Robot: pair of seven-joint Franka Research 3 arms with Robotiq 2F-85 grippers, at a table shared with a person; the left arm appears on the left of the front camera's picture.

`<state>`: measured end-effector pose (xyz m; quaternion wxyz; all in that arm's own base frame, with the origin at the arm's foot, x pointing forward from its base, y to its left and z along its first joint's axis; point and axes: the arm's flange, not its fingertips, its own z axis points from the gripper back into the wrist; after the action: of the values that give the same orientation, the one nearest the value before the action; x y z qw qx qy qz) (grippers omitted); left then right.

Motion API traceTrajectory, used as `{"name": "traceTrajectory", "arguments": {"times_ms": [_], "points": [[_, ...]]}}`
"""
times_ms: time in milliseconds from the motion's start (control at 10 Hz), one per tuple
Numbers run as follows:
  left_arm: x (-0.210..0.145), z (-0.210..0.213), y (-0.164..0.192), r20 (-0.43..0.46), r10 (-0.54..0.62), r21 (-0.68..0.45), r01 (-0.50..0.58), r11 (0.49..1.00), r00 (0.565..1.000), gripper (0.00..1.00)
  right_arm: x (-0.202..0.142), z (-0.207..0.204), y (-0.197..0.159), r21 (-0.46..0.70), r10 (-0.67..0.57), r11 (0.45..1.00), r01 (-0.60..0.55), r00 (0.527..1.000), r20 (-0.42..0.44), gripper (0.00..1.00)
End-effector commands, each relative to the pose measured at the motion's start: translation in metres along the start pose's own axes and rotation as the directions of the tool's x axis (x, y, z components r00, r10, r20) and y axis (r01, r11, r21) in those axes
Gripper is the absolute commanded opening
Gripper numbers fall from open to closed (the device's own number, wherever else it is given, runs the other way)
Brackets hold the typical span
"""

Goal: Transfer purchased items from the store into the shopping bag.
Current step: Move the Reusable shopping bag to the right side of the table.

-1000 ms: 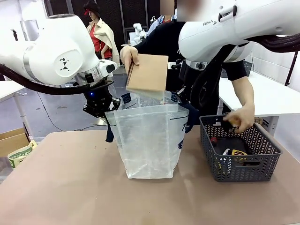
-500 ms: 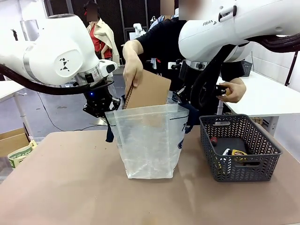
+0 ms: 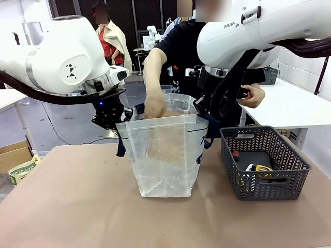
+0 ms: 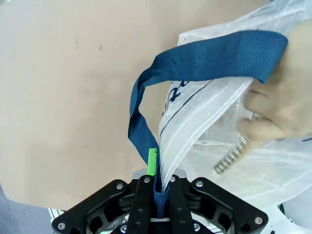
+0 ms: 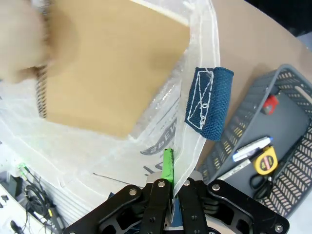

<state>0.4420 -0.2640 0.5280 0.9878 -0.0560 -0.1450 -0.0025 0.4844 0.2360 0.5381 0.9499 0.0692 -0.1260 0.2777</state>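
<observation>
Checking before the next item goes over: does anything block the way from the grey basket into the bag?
Yes: a person's hand holding a tan spiral-bound notebook occupies the mouth of the translucent plastic shopping bag. The right tool grips the rim nearest the dark grey slotted plastic basket.

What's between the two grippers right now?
The shopping bag's open mouth, where a person's hand holds a tan spiral notebook; front and right wrist views show it.

The bag (image 3: 165,155) mouth is blocked by a person's hand (image 3: 155,109) and a notebook (image 3: 165,142); the basket (image 3: 292,178) stands open on top, and the bench (image 3: 77,206) before both is free.
</observation>
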Motion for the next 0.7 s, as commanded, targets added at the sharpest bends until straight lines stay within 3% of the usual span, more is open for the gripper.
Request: {"name": "traceTrajectory", "arguments": {"times_ms": [0, 600], "points": [[-0.0007, -0.0004, 0.0036, 0.0, 0.019, 0.003, -0.019, 1.0, 1.0, 0.0, -0.0009, -0.0003, -0.002, -0.001, -0.01, 1.0, 0.01, 1.0, -0.001, 0.0], [-0.0007, -0.0004, 0.0036, 0.0, 0.019, 0.003, -0.019, 1.0, 1.0, 0.0, -0.0009, -0.0003, -0.002, -0.001, -0.01, 1.0, 0.01, 1.0, -0.001, 0.0]]}}
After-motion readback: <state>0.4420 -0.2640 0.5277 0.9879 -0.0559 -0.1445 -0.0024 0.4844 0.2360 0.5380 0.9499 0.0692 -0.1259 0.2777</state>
